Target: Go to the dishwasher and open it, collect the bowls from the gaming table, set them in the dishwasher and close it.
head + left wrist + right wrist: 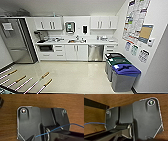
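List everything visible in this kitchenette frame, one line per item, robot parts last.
dishwasher: one, stainless steel, under the counter right of the white cabinet doors, shut.
refrigerator: one, steel, far left.
upper cabinets: white, on the back wall.
sink: one, in the counter's middle.
bins: a row, grey, with dark, green and blue lids, along the right wall.
posters: several, on the right wall.
rods with handles: several, lower left corner.
wrist plates: dark, over a wood-grain surface in both wrist views.
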